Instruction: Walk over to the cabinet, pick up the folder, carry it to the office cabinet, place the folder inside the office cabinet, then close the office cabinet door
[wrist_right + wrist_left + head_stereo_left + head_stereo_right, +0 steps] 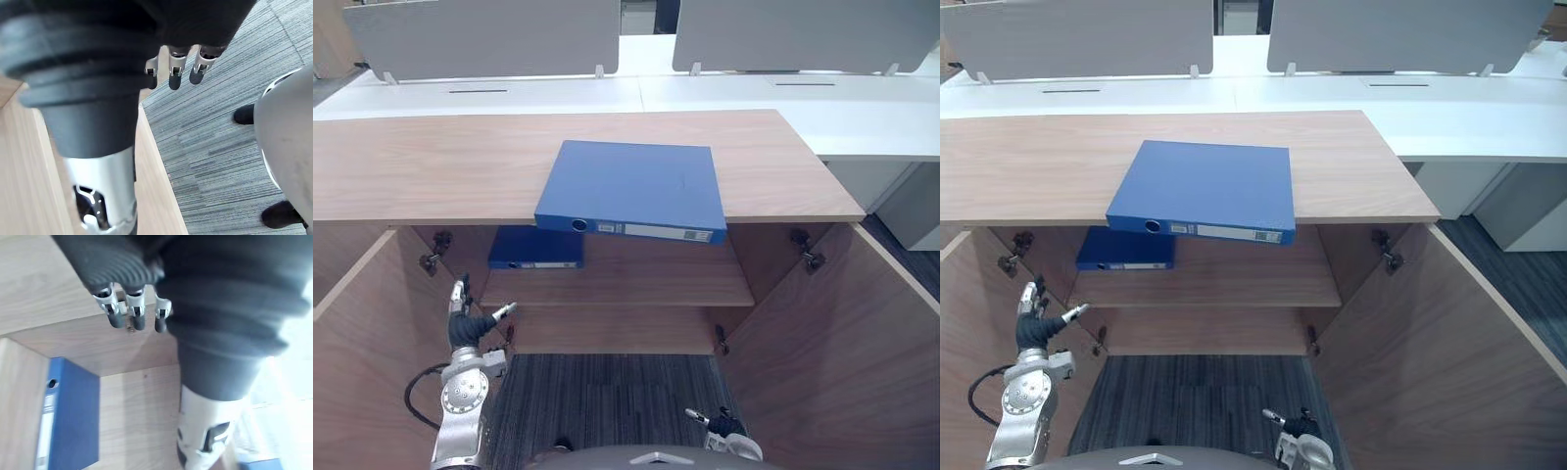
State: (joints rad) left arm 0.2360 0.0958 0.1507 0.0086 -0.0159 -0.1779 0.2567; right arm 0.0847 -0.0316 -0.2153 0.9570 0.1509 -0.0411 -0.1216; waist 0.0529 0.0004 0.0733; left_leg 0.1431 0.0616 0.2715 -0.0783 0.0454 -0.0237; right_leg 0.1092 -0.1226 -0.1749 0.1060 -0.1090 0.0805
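On the wooden surface point(421, 166) the blue folder point(631, 186) lies flat, its near edge overhanging. The left robot hand point(463, 326) and right robot hand point(722, 426) hang low, released and empty; they would best rise and grip that overhang.

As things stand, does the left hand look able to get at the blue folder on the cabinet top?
Probably yes. The blue folder lies bare on the cabinet top, its spine overhanging the front edge. The left hand hangs open below it, beside the open left door, with nothing between.
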